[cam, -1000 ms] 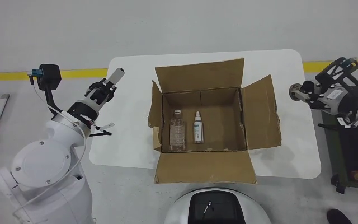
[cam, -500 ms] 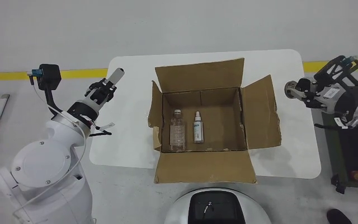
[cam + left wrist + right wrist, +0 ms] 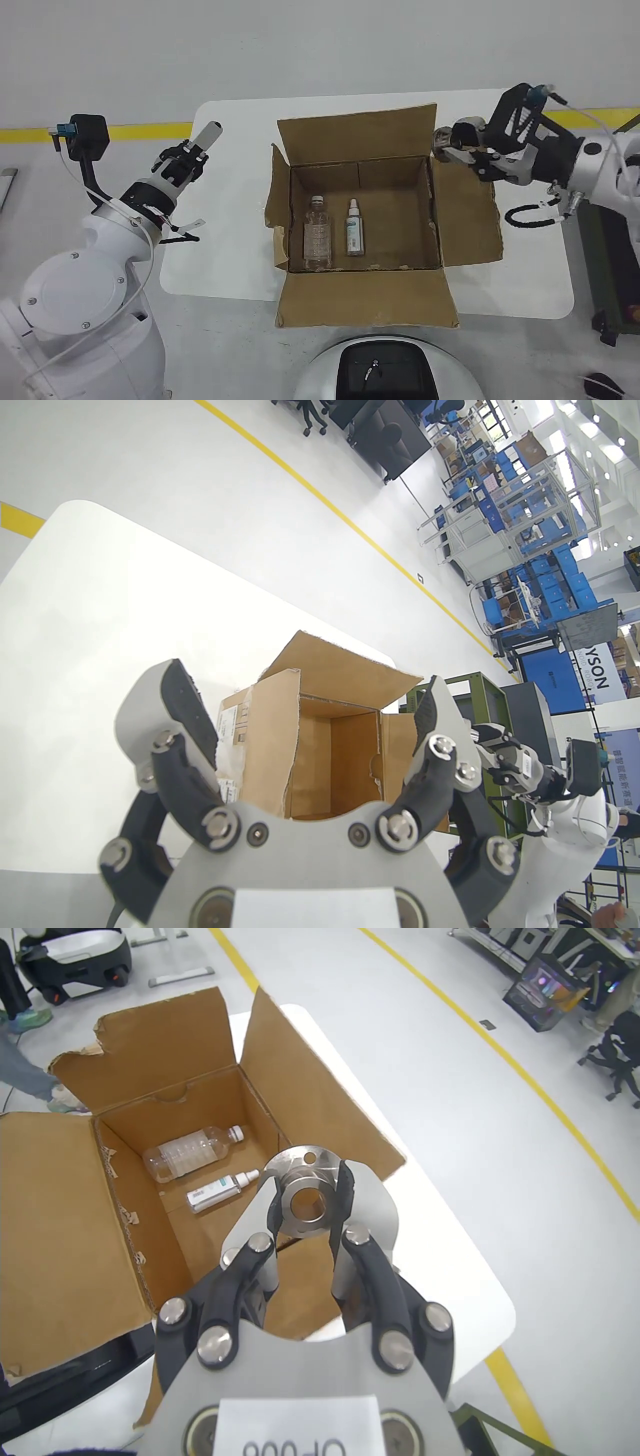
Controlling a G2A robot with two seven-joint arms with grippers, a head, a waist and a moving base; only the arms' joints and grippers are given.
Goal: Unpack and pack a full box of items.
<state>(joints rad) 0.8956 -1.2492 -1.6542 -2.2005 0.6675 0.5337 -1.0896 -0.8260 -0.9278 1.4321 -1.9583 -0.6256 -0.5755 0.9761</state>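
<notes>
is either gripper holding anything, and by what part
The right gripper holds a metal flange, pinched across its central hub. The left gripper is open and empty.

Left end effector (image 3: 305, 685) is spread wide; right end effector (image 3: 309, 1188) clamps a metal flange (image 3: 295, 1162).

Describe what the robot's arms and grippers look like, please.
The left arm and right arm have smooth white rounded shells. The left gripper and right gripper share silver base plates, black bolted linkages and pale jaws with black textured pads. Each base carries a white label. A black cable loops by the right wrist.
</notes>
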